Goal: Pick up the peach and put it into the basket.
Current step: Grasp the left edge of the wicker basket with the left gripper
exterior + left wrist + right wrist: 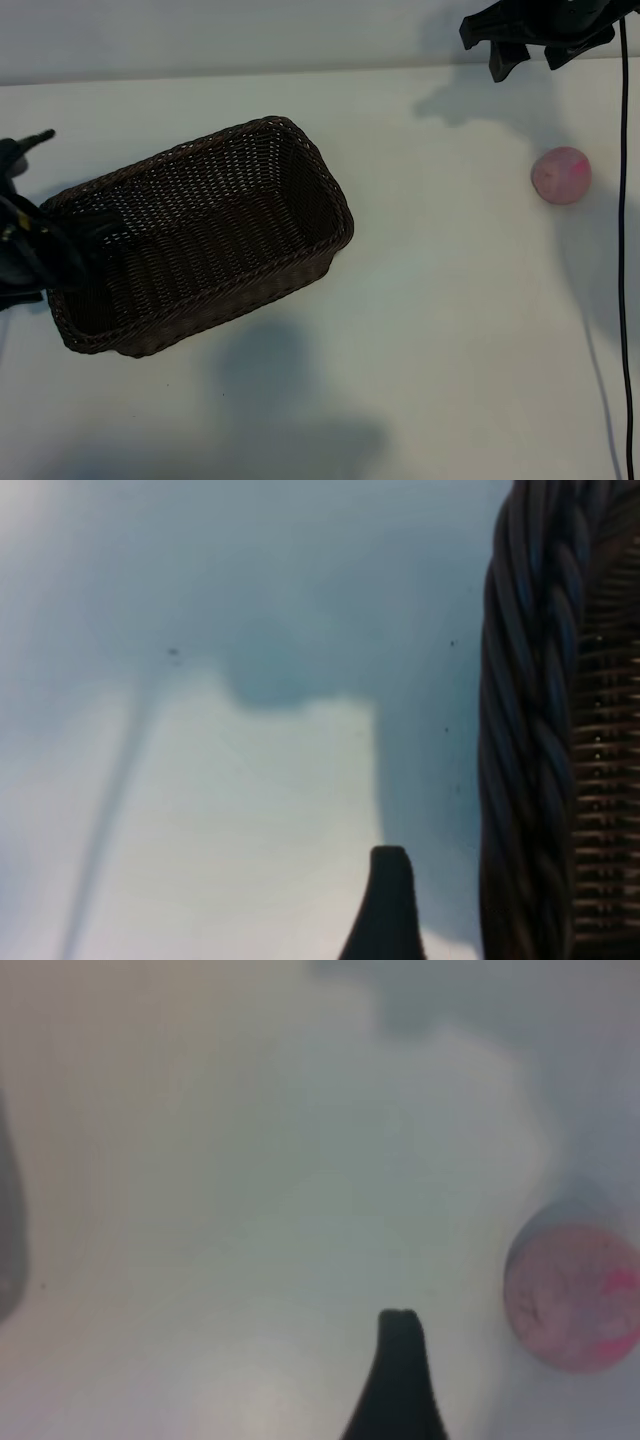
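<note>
The white tabletop (420,330) carries the dark wicker basket (200,235) toward its left, empty, with the left pincer (45,250) spread at its left end rim. The right pincer (525,45), spread and empty, hangs at the far right edge. The peach (561,175) lies near it, untouched; the reach is not begun, and the next move likely calls for closing the left pincer on the basket's left rim.

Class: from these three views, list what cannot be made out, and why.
- Left end effector: exterior view, cut by the left edge, dark against the basket.
- Right end effector: top edge crops it.
- Peach: right wrist view, blurred, partly cut off.
</note>
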Robot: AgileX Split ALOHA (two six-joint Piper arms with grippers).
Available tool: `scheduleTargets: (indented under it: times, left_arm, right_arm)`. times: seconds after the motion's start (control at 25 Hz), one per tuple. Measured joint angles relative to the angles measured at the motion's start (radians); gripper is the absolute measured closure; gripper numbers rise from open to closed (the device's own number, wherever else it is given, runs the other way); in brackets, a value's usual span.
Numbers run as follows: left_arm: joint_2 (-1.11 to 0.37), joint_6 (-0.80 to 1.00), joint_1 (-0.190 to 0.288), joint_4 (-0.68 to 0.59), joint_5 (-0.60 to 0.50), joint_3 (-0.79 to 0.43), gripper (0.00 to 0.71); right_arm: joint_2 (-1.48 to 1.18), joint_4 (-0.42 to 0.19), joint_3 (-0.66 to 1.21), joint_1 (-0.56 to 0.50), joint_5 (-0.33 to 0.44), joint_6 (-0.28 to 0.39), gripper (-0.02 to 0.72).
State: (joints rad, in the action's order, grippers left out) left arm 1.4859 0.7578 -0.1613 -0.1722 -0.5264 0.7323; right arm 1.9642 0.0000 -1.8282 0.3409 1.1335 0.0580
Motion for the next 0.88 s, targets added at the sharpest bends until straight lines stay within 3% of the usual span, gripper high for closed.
scheduleTargets:
  times: [0.52,0.88]
  left_arm:
    - [0.132,-0.018,0.000,0.045,0.090,0.000,0.131]
    - [0.171,-0.022,0.000,0.055,0.097,0.000,0.200]
  right_arm:
    - [0.000,0.000,0.000,0.000,0.001,-0.004,0.145]
    - [0.000,0.000,0.000,0.000,0.001,-0.004,0.145]
